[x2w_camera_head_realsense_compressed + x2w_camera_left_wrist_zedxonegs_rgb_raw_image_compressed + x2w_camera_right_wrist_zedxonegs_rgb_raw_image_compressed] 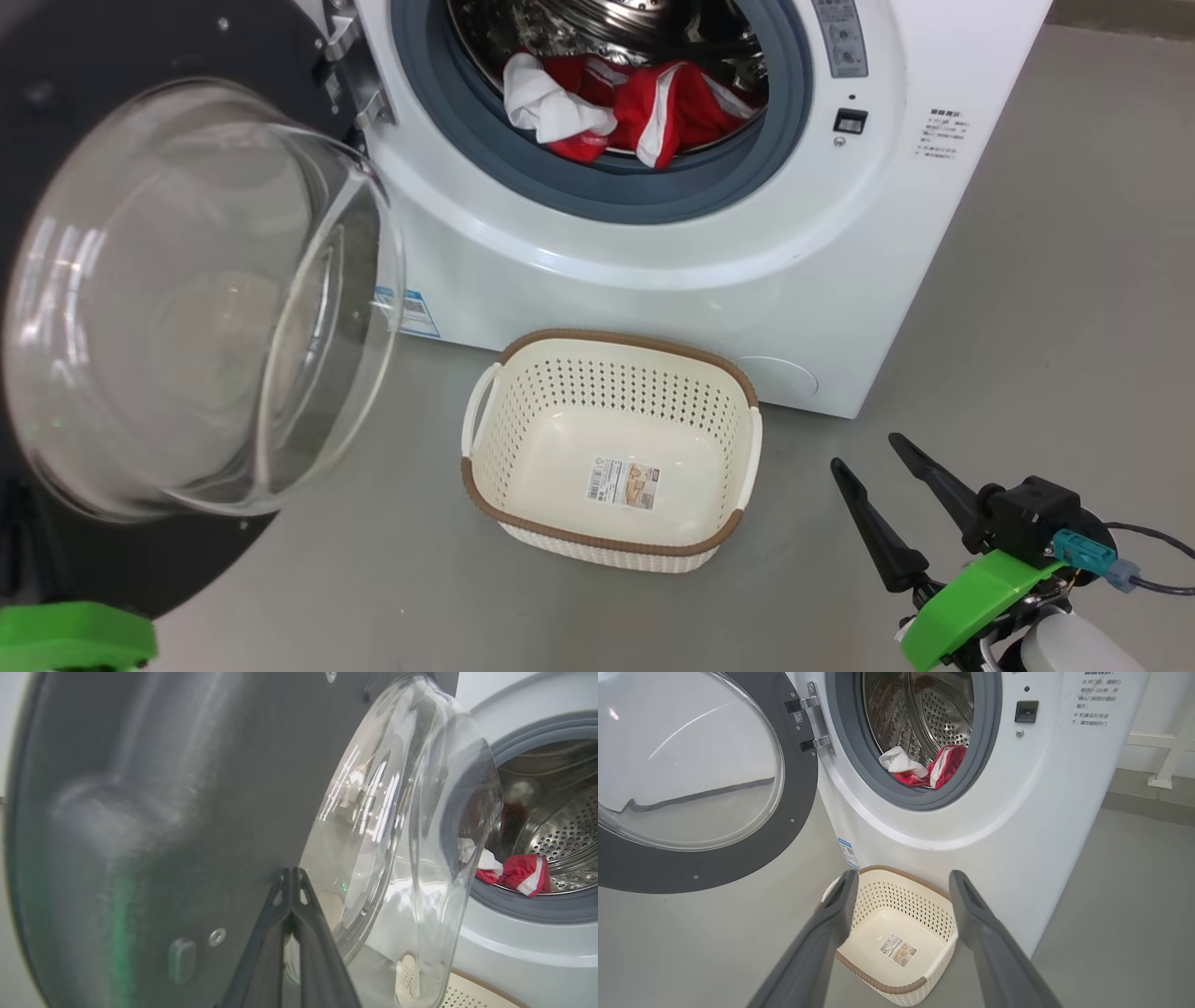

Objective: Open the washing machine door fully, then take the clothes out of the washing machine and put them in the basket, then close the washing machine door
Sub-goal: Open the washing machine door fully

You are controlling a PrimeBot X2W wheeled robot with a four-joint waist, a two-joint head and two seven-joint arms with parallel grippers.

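While door (187, 299) stands open, left gripper (292, 873) closed against it, right gripper (864, 450) spread near basket (616, 338)

The washing machine (709, 280) stands on the floor (1027, 327), with the clothes (653, 112) lying at the front of its drum (597, 23). The washing machine door (187, 299) hangs swung out to the left, and the basket (607, 546) sits on the floor just before the machine, below the drum and right of the door. The right gripper (864, 450) hovers right of the basket, and the left gripper (292, 872) is close against the door's inner face.
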